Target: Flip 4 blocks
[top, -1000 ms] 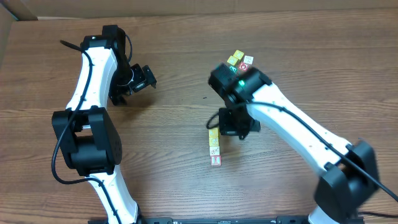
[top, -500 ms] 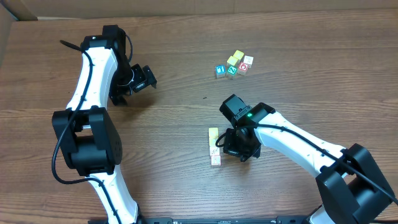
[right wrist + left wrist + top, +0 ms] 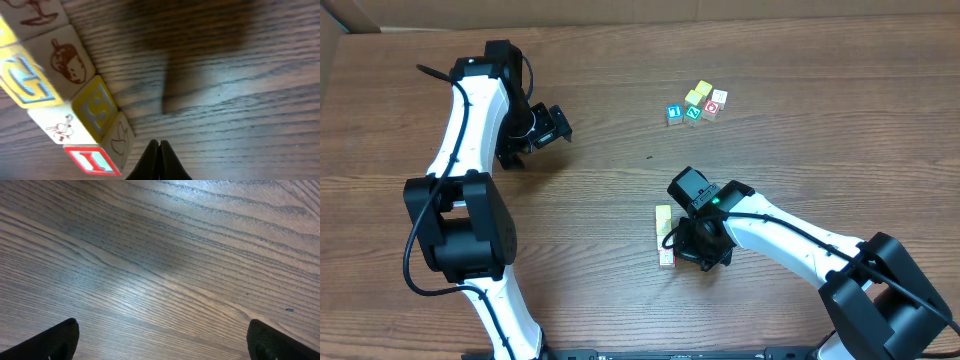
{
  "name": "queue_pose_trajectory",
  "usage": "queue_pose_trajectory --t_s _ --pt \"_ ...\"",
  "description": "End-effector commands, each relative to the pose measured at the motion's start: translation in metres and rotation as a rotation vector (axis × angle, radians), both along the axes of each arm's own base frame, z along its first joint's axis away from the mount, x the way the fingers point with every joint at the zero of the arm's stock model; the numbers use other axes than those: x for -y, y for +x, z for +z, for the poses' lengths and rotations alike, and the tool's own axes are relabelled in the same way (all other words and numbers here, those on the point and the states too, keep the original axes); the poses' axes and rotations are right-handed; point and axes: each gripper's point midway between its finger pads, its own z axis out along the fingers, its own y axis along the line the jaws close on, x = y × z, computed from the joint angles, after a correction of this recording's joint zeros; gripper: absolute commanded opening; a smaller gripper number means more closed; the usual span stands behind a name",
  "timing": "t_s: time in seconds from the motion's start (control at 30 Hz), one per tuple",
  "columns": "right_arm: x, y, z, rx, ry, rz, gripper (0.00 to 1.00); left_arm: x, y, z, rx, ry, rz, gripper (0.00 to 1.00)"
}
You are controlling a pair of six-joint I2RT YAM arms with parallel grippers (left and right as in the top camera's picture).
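Tiny square-edged wooden blocks (image 3: 95,107) on streaky wood-grain table (image 3: 160,255)

Robotics lab bench, wood-grain table (image 3: 600,180), left arm (image 3: 470,110), right arm (image 3: 790,240)

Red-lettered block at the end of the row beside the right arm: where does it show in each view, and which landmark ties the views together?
Overhead: the red-lettered block sits below centre, at the near end of the row.
Left wrist: not in it, only bare table.
Right wrist: the red-lettered block is at bottom left, just left of the shut right end effector.
Shared landmark: the yellow-faced blocks further up the same row.
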Motion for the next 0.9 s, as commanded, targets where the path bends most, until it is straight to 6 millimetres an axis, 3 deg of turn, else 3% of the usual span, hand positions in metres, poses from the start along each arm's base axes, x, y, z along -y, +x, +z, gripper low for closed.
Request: queue_pose_trajectory --t_s 0.0,0.87 --pt "-0.003 0.000 0.002 0.006 0.015 -0.005 0.04 0.000 0.003 0.001 0.008 0.004 -0.007 1.00" --pt "-0.020 -0.002 0.008 -0.015 0.109 0.004 0.04 0.000 0.003 0.001 0.007 0.003 -0.007 1.00"
